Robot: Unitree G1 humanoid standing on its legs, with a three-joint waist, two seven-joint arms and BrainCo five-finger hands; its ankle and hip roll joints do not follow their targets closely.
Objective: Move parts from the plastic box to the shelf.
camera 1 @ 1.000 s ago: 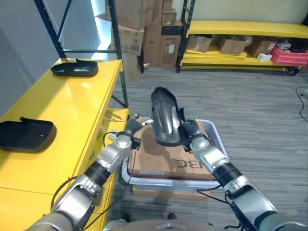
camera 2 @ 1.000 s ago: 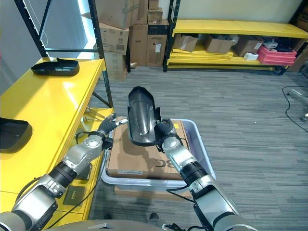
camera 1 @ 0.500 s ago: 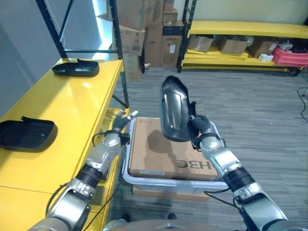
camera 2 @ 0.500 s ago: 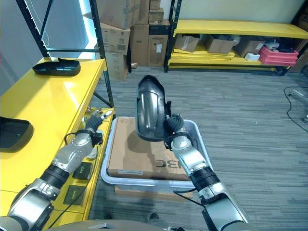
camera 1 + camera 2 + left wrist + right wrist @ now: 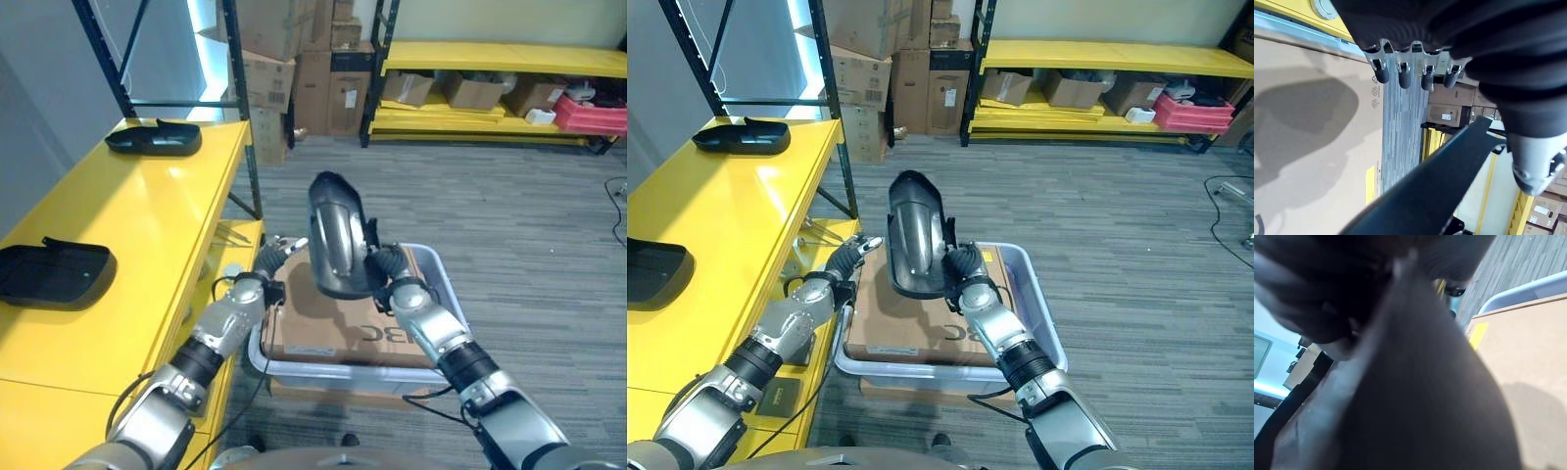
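- right hand clamps the lower right edge of a glossy black curved plastic part, fingers curled round it; the part stands upright in the air above a flat brown cardboard sheet.
- the cardboard sheet lies on top of a pale blue-grey plastic box on the floor, right of the yellow shelf.
- left hand hovers just left of the part, fingers straight and relaxed, holding nothing.
- two black plastic trays sit on the shelf: one near left, one far.
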